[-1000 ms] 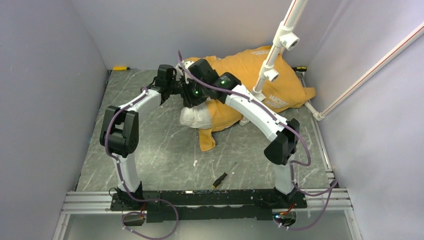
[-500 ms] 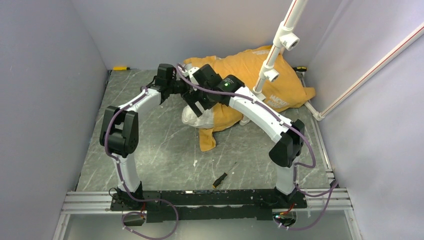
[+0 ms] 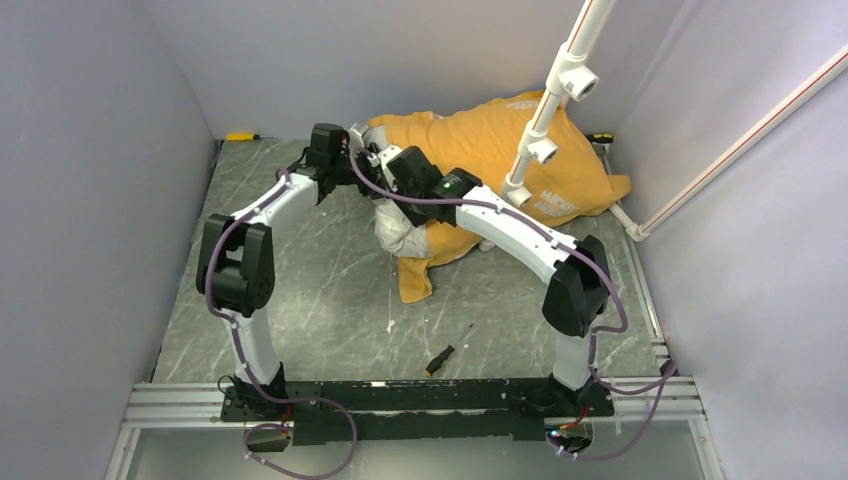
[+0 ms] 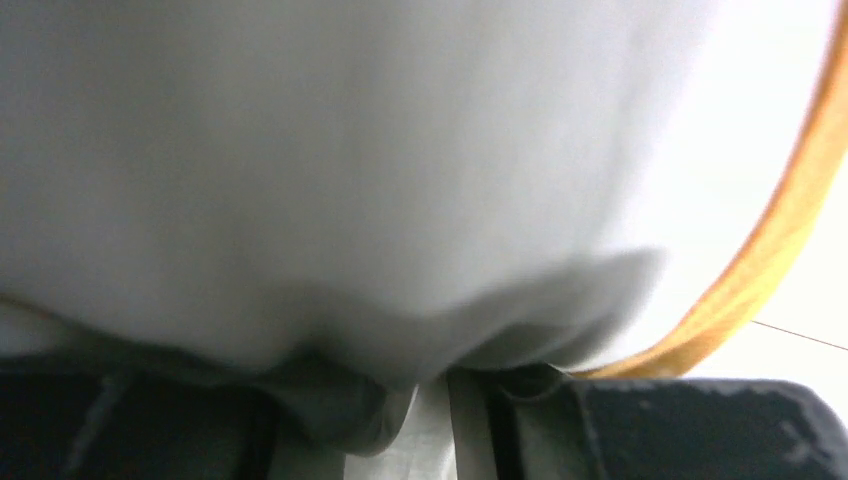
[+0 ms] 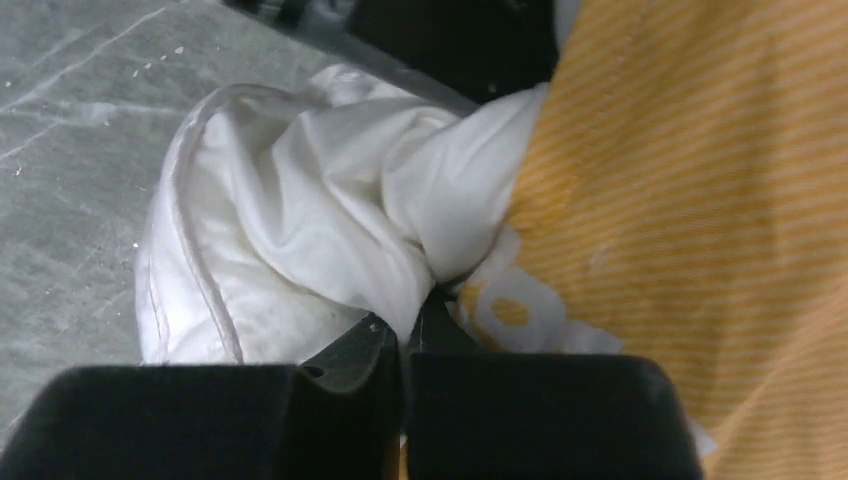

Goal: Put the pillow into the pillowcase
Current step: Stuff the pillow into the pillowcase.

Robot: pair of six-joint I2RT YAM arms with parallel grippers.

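The pillowcase (image 3: 480,140) lies orange side up in the upper middle of the top view, a bulging, creased mound running toward the upper right corner. The pillow (image 3: 398,235) is mostly inside it. Only a crumpled white end pokes out at the mound's lower left, just above the frame's centre, with a flap of orange cloth trailing below it.

In the right wrist view, the right gripper (image 5: 405,330) has its jaws closed tight, nipping a fold of the pillow's white cloth just where it meets the striped orange edge. In the left wrist view, the left gripper (image 4: 380,405) stands partly open; white cloth fills most of that frame and sags into the gap, not visibly pinched.

The table (image 3: 300,290) is grey with pale marble-like streaks, and plain lilac-grey walls (image 3: 90,200) close it in on the left, back and right. A white pole (image 3: 545,110) with pipe joints rises in front of the mound at upper right.

A screwdriver (image 3: 445,352) lies low in the centre, and a small yellow tool (image 3: 240,135) sits against the back wall at upper left. Bare table stretches across the left and lower middle, while the mound is pressed close to the back-right corner.
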